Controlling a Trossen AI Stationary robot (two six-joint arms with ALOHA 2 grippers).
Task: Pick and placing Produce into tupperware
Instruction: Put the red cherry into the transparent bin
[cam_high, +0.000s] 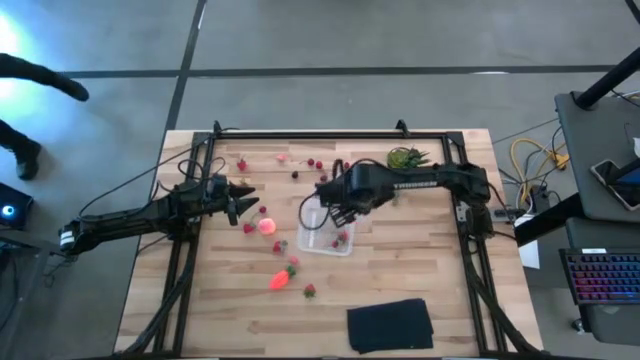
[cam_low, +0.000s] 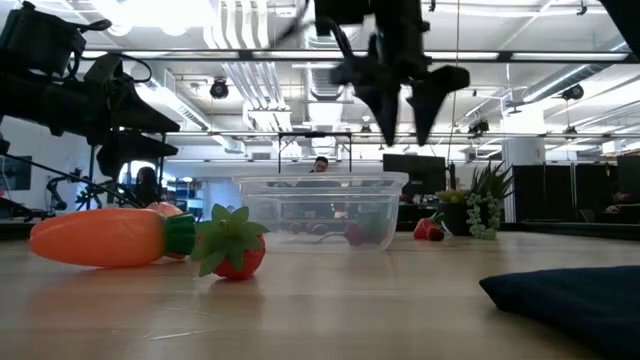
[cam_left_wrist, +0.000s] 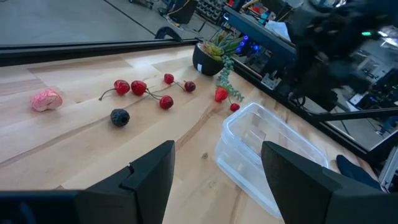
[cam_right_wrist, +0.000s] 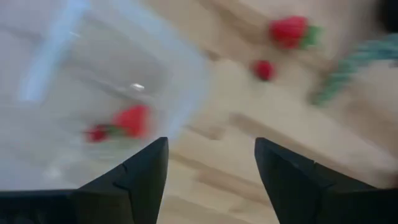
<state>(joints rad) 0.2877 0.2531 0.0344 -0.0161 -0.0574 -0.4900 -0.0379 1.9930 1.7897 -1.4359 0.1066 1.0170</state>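
Note:
The clear tupperware (cam_high: 325, 232) sits mid-table with two small red pieces inside (cam_right_wrist: 130, 121). My right gripper (cam_high: 336, 214) hangs open and empty above its far part (cam_low: 405, 105). My left gripper (cam_high: 252, 198) is open and empty, well above the table to the left of the tupperware (cam_left_wrist: 261, 155). The pink-orange round fruit (cam_high: 267, 226) lies near the left gripper. The orange carrot piece (cam_high: 280, 278) and a strawberry (cam_high: 309, 291) lie nearer the front (cam_low: 100, 238). Several red berries (cam_left_wrist: 143, 90) and a dark one (cam_left_wrist: 120, 117) are scattered toward the far edge.
A spiky green potted plant (cam_high: 405, 157) stands at the far right, with a strawberry (cam_right_wrist: 289, 30) and a berry (cam_right_wrist: 264, 70) near it. A black folded cloth (cam_high: 390, 325) lies at the near edge. A pink lumpy piece (cam_left_wrist: 46, 99) lies far left. A dark frame runs along the table's sides.

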